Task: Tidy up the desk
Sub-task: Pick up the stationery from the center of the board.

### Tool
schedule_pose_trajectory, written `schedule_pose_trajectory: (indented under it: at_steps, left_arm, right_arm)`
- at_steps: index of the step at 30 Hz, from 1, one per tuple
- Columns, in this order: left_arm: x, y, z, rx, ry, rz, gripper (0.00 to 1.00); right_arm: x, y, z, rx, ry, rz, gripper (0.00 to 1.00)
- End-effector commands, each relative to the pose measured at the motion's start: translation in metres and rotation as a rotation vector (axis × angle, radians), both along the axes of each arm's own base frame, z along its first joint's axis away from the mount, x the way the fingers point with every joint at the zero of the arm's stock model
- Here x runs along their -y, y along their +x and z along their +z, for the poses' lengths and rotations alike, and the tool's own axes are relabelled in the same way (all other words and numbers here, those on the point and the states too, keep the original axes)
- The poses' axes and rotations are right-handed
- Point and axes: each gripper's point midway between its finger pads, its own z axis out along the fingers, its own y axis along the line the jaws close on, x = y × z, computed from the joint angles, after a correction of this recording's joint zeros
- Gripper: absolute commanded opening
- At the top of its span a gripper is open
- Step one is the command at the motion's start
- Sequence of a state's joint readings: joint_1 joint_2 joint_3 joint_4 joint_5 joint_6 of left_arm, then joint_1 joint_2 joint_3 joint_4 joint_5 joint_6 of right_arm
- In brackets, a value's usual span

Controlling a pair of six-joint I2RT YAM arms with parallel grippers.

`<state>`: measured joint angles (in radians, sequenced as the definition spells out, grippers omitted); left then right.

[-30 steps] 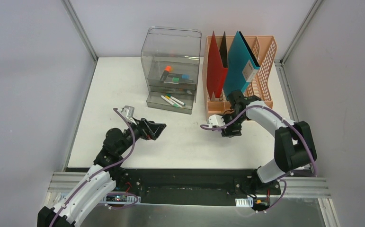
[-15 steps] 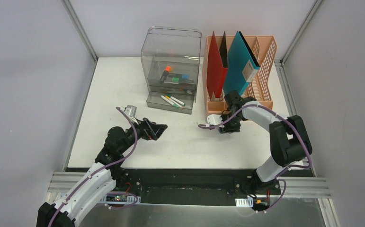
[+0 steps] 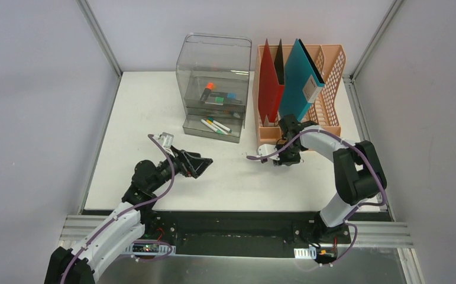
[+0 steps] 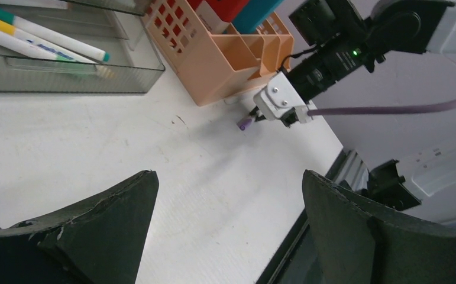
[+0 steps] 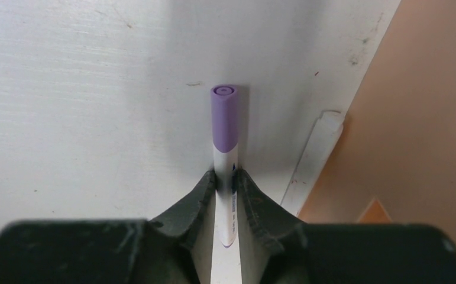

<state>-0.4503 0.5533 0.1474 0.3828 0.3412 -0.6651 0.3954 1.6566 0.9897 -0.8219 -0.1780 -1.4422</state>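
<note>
Purple-capped marker (image 5: 224,118), seemingly the last stray on the desk (image 3: 148,112), clamped in right gripper (image 5: 225,177); left gripper (image 4: 228,177) wide, empty; stowing remains.

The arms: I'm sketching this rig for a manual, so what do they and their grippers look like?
The left arm and right arm have white links, black joints and a purple cable. Each ends in black wedge-shaped fingers beside a white camera block.

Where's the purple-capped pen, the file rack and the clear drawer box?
purple-capped marker (image 5: 224,118): right wrist view, its cap.
peach file rack (image 3: 330,76): top view, mesh side wall.
clear drawer box (image 3: 213,53): top view, upper front.
</note>
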Motion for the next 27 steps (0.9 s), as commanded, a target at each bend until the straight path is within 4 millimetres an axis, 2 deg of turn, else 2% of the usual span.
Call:
schedule_pose_trajectory:
  at_steps: [1,5,9,12,16,24,27]
  left_arm:
    - [0.015,-0.013,0.025,0.098,-0.074,-0.129,0.94]
    - [0.022,-0.019,0.029,0.108,-0.089,-0.191,0.94]
    - [0.025,-0.022,0.031,0.110,-0.102,-0.214,0.94]
    - [0.026,-0.023,0.031,0.104,-0.114,-0.219,0.94]
    - [0.027,-0.024,0.030,0.093,-0.131,-0.229,0.94]
    - [0.032,-0.023,0.033,0.080,-0.154,-0.247,0.93]
    - [0.039,-0.024,0.034,0.076,-0.158,-0.263,0.93]
  right_arm:
    - [0.002,-0.005,-0.007,-0.045,-0.028,-0.012,0.16]
    - [0.001,-0.011,-0.006,-0.083,-0.027,-0.044,0.07]
    - [-0.007,-0.012,0.004,-0.094,-0.008,-0.128,0.05]
    - [-0.023,-0.007,0.019,-0.078,0.071,-0.221,0.04]
    - [-0.041,-0.009,0.039,-0.078,0.183,-0.263,0.00]
    - [-0.057,-0.013,0.054,-0.103,0.281,-0.295,0.00]
    - [-0.079,-0.016,0.075,-0.165,0.407,-0.348,0.00]
